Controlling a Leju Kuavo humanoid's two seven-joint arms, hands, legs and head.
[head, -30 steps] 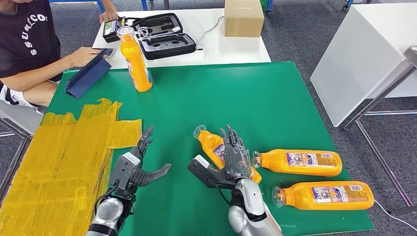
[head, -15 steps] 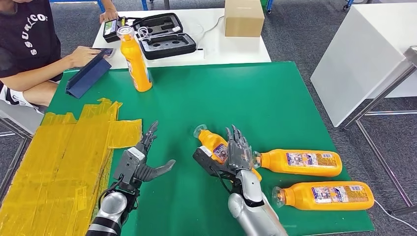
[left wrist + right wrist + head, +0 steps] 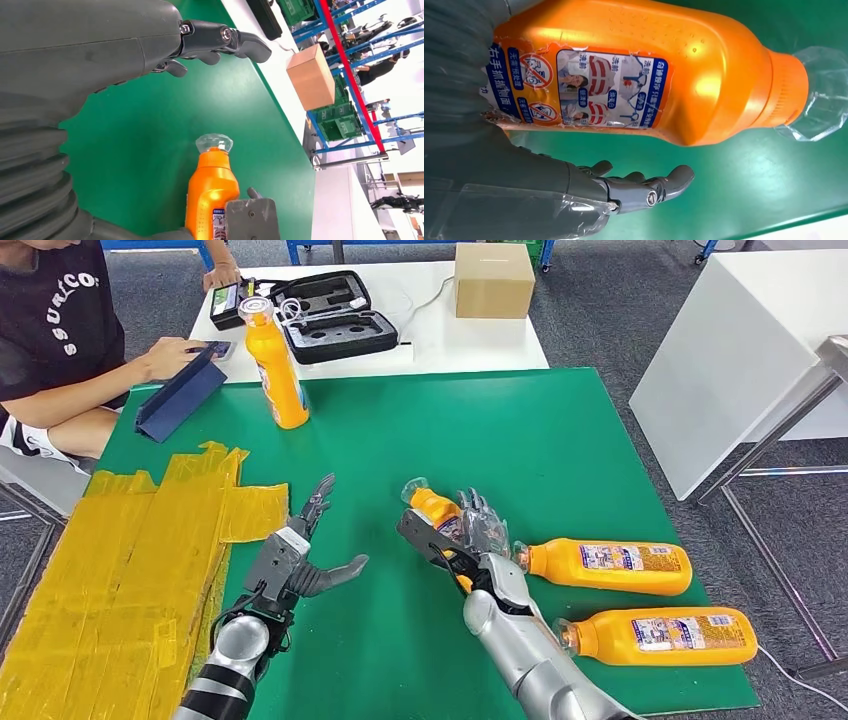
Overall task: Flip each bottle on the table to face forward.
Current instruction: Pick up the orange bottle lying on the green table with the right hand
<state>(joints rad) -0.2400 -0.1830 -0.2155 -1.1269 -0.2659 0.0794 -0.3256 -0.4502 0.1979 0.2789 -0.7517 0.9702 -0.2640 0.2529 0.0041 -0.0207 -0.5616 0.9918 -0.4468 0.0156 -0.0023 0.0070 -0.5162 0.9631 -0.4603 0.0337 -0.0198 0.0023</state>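
Note:
Three orange bottles with clear caps lie on the green table (image 3: 540, 440). The left one (image 3: 437, 510) lies between the thumb and fingers of my right hand (image 3: 470, 540). In the right wrist view its label (image 3: 589, 85) shows, the bottle (image 3: 704, 80) lies against the palm, and a strip of green separates it from the outstretched fingers (image 3: 644, 190). The other two bottles (image 3: 610, 567) (image 3: 660, 635) lie label-up to the right. A fourth bottle (image 3: 278, 370) stands upright at the far left. My left hand (image 3: 295, 565) hovers open over the table, left of the first bottle (image 3: 210, 190).
Yellow tape (image 3: 130, 550) covers the table's left part. A person (image 3: 60, 330) sits at the far left with a blue tablet case (image 3: 178, 392). Behind, a white table holds a black case (image 3: 335, 315) and a cardboard box (image 3: 493, 278). Another white table (image 3: 740, 350) stands right.
My right hand has slid forward along the left bottle, whose cap end has shifted away and slightly right. My left hand has moved forward and right. The camera tilted a little.

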